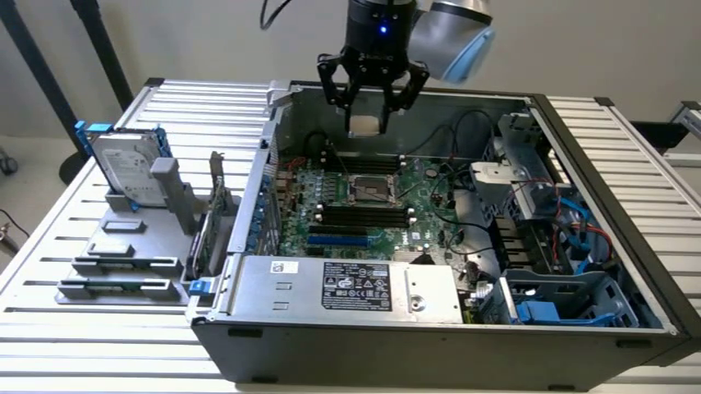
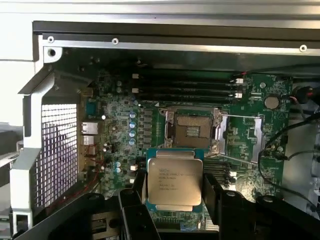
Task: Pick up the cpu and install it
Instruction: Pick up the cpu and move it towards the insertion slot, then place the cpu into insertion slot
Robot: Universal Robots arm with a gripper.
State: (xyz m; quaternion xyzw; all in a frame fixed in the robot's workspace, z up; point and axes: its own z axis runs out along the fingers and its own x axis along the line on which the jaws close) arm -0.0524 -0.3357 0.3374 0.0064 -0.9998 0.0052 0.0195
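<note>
The cpu (image 2: 175, 182), a flat square chip with a silvery top and printed text, sits between my black fingers (image 2: 136, 196) in the wrist view. My gripper (image 2: 174, 190) is shut on it by its two side edges. In the exterior view the gripper (image 1: 368, 115) hangs above the open computer case, holding the cpu (image 1: 366, 125) over the far part of the green motherboard (image 1: 422, 222). The open cpu socket (image 1: 372, 190) lies below and a little nearer than the chip. From the wrist, the socket (image 2: 194, 131) shows with its metal frame lifted aside (image 2: 242, 137).
Black memory slots (image 1: 362, 215) lie beside the socket. A grey labelled power supply box (image 1: 350, 286) fills the case's near side, with drive cages and blue cables (image 1: 559, 238) on the exterior view's right. A hard drive with blue brackets (image 1: 126, 168) stands on a grey rack outside the case.
</note>
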